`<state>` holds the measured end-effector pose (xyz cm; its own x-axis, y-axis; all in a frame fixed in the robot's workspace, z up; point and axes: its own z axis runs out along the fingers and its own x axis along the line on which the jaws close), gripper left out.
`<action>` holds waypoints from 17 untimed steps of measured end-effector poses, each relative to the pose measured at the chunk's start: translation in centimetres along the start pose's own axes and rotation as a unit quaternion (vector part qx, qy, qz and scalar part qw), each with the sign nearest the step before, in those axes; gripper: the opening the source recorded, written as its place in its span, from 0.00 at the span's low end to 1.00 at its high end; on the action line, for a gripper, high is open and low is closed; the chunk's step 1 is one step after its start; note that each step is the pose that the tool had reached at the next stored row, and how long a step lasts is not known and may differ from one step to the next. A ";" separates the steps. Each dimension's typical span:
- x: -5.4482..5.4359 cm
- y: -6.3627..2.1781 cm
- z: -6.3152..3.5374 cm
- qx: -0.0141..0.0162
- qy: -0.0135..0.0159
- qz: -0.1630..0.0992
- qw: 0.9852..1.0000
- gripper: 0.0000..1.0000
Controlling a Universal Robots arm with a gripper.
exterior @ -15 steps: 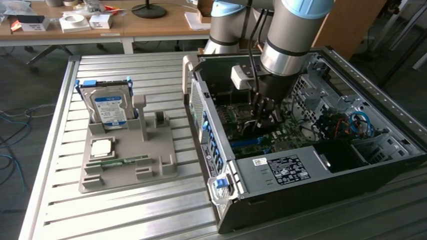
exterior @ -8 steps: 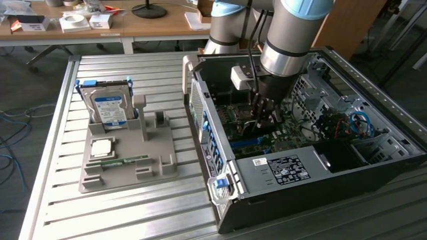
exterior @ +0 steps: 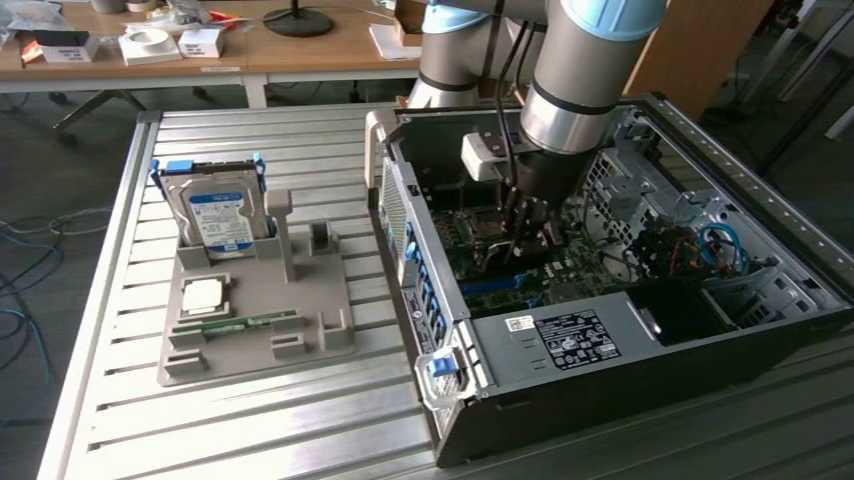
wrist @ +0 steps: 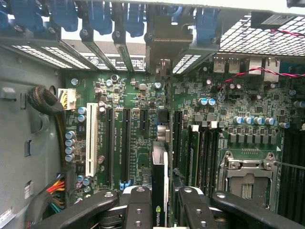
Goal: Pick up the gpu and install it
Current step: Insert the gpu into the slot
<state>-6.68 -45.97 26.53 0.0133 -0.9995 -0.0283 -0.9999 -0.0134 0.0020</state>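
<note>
Currently, on the exterior view's left of the slatted table [exterior: 267, 430], a grey holder [exterior: 254, 345] is carrying a hard drive [exterior: 220, 215] upright at its far edge and a memory stick [exterior: 248, 322] flat near its front edge. To the right, the arm is hanging down into the open computer case [exterior: 601, 340]. The gripper [wrist: 161, 202] is clamping the gpu [wrist: 159, 179] edge-on between partly closed fingers [wrist: 138, 207], over the motherboard [wrist: 138, 105] slots; contact with a slot cannot be determined.

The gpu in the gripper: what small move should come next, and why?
Probably a slow, straight push toward the motherboard. The gripper holds the gpu edge-on inside the computer case, parallel to the long black slots. Whether it is already seated I cannot tell.
</note>
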 end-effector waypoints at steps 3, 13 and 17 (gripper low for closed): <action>0.0 0.06 0.02 0.000 0.000 0.000 1.000 0.26; 0.0 0.14 0.13 0.000 0.000 0.000 1.000 0.26; 0.0 0.14 0.24 0.000 0.000 0.000 1.000 0.26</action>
<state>-6.82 -45.96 26.29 0.0133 -0.9995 -0.0286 -0.9999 -0.0134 0.0018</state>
